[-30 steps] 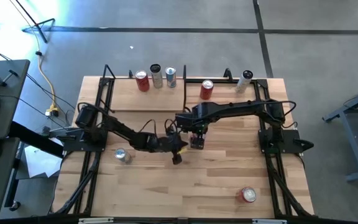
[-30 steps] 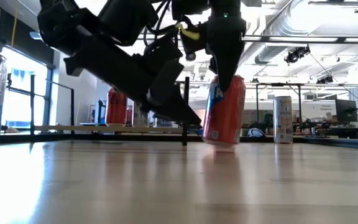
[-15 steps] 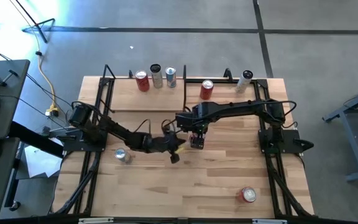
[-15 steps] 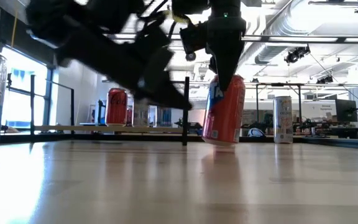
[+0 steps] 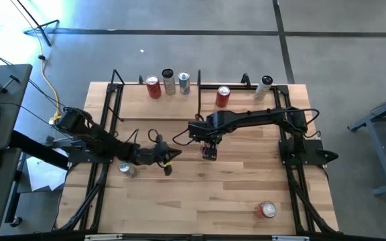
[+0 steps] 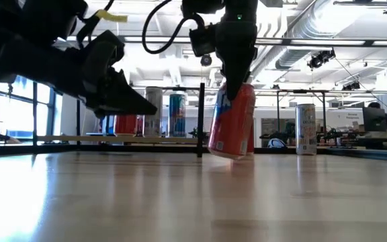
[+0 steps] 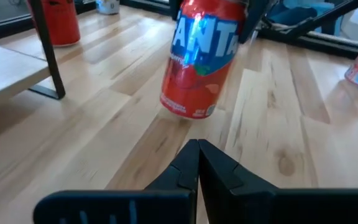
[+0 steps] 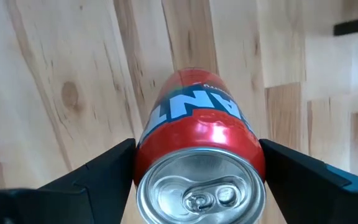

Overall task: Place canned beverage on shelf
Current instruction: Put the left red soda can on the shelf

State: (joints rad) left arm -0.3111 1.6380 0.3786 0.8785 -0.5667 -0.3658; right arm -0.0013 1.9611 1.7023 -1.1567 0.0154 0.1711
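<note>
The canned beverage, a red Fanta can (image 7: 199,59), hangs tilted near the table's middle with my right gripper (image 5: 210,151) shut on it from above. My left gripper (image 7: 197,149) is shut and holds nothing. It points at the can from the table's left, a short way off (image 5: 167,166). The shelf (image 5: 133,106), a pale wood platform with a black frame, stands at the far left of the table. Three cans (image 5: 168,82) stand upright along its far edge. My right gripper pinches the can's side wall just below its top rim (image 8: 149,154) between its two fingers (image 8: 107,167), one on each side. The fingers point down. The can (image 6: 232,121) hangs below them, tilted, its bottom low over the table; whether it touches the wood I cannot tell.
A red can (image 5: 223,96) and a pale can (image 5: 265,86) stand at the table's far edge, right of the shelf. A silver can (image 5: 126,168) stands beside my left arm. A red can (image 5: 268,209) stands near the front right corner. The shelf's black leg (image 7: 50,50) is left of the held can.
My left gripper, still shut, has drawn back from the can toward the table's left edge. My right gripper has kept its place, and the can in it tilts a little more than before.
</note>
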